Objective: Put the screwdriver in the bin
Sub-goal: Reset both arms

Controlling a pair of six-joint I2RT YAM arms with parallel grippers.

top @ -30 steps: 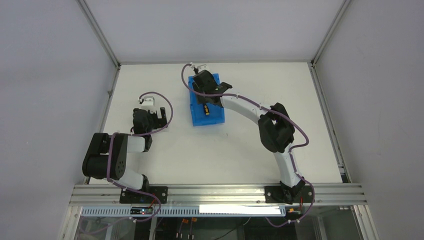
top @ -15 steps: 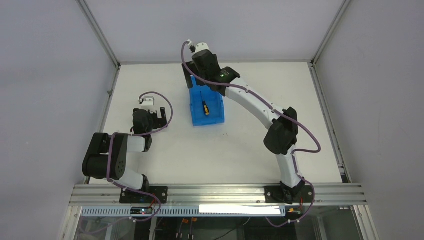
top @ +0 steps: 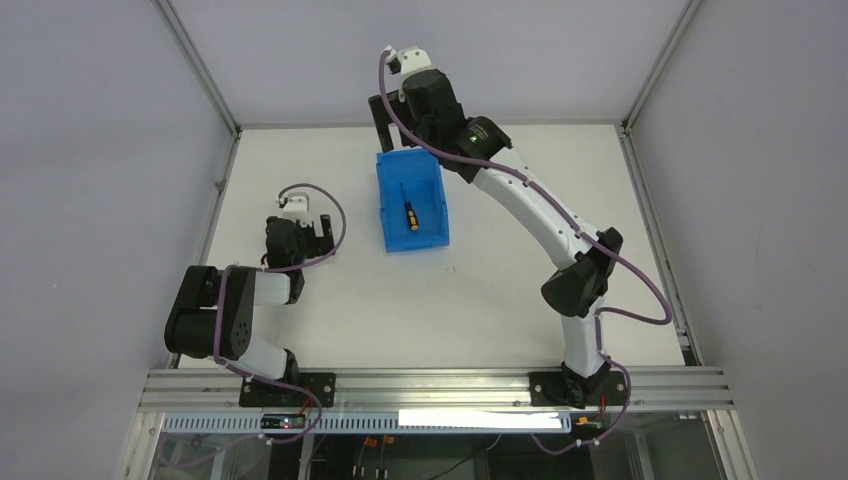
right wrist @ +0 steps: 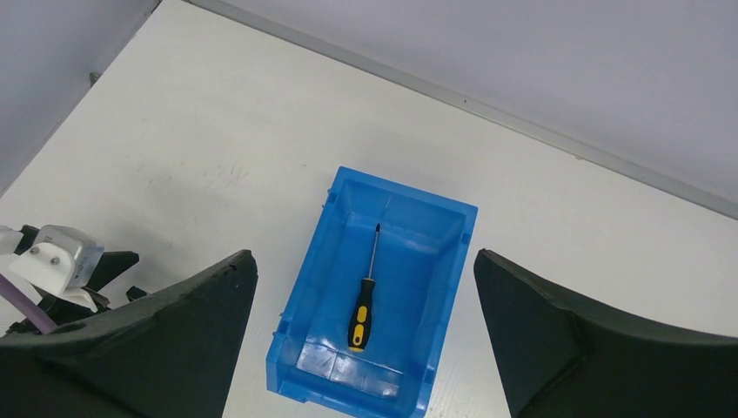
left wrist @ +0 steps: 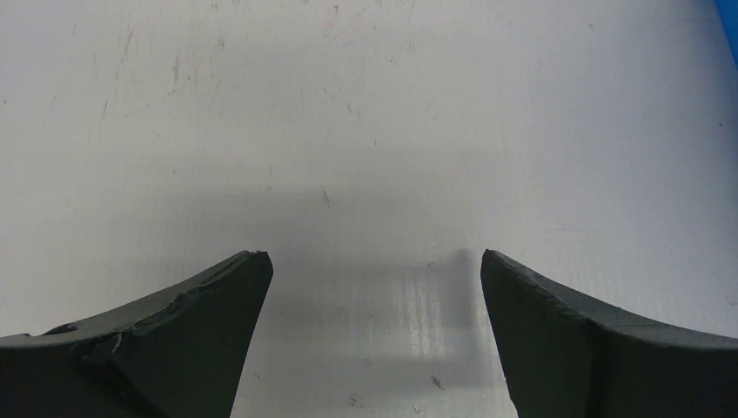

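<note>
The blue bin [top: 386, 200] stands on the white table, toward the back and middle. The screwdriver [top: 410, 216], with its black and yellow handle, lies flat on the bin floor. My right gripper [top: 384, 122] hangs high above the bin's far end, open and holding nothing. In the right wrist view the screwdriver [right wrist: 361, 305] lies inside the bin [right wrist: 306, 292], seen far below between the wide-spread fingers of the right gripper [right wrist: 363, 254]. My left gripper [top: 318, 236] rests low at the left, and the left gripper [left wrist: 374, 254] is open over bare table.
Metal frame rails run along the table's back and side edges [top: 430, 125]. The left arm's wrist camera and cable [right wrist: 54, 261] show at the lower left of the right wrist view. A sliver of the blue bin [left wrist: 731, 17] shows at the left wrist view's right edge.
The right gripper opened, leaving the screwdriver in the bin, then rose up and back away from it. The left arm has not moved.
</note>
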